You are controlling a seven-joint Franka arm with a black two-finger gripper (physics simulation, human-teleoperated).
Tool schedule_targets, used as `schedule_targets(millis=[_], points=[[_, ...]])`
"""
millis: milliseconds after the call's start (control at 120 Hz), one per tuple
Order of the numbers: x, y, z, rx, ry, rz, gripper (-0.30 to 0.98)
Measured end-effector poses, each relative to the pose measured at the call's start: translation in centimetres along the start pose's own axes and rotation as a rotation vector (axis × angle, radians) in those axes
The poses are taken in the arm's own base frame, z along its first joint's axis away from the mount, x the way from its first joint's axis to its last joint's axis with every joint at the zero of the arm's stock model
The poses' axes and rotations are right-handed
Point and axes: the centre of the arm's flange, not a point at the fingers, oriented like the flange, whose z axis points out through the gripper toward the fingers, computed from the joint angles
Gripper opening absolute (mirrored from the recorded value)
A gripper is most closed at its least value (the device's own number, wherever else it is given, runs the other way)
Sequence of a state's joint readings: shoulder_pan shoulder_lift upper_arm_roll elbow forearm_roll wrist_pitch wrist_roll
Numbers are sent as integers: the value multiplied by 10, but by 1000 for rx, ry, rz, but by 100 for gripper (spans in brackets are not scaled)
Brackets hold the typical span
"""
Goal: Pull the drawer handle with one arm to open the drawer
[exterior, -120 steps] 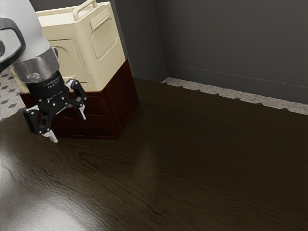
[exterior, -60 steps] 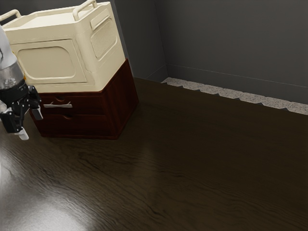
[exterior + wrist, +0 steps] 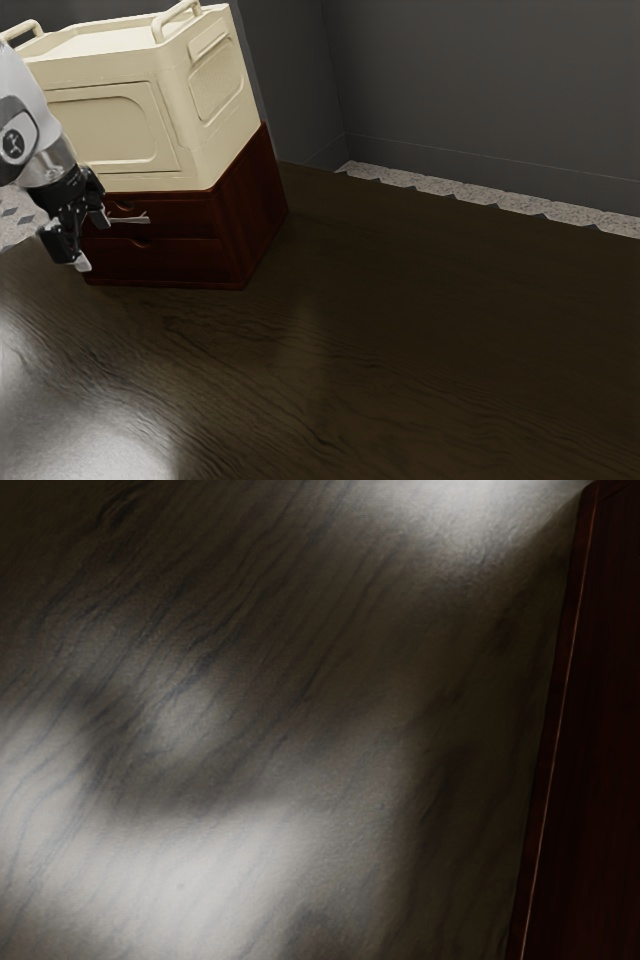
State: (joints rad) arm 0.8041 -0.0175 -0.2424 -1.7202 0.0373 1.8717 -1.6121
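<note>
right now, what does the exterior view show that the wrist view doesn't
The exterior view adds my open gripper by the drawer handle, the drawer fronts, the cream box on the cabinet, the grey wall and the speckled floor.

The wrist view adds no further thing, just a closer look at the wood grain, bright glare and a thin light line along the cabinet's edge.

Both share the dark table and part of the dark red cabinet.

Legible text: none found. A small pale mark stands on the dark round cap (image 3: pixel 16 145) of the robot arm (image 3: pixel 24 82) in the exterior view; its form is too small to read as any letter, number or brand.
</note>
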Motion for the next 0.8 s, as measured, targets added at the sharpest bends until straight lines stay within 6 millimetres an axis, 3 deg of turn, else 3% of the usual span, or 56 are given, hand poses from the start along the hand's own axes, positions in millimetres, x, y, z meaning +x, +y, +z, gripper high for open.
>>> schedule_targets(millis=[208,358,625,800], points=[[7,27,3,-61,1,-9,69],[1,40,12,-75,-2,3,69],[-3,50,20,-94,8,17,69],[8,61,30,-103,9,6,69]])
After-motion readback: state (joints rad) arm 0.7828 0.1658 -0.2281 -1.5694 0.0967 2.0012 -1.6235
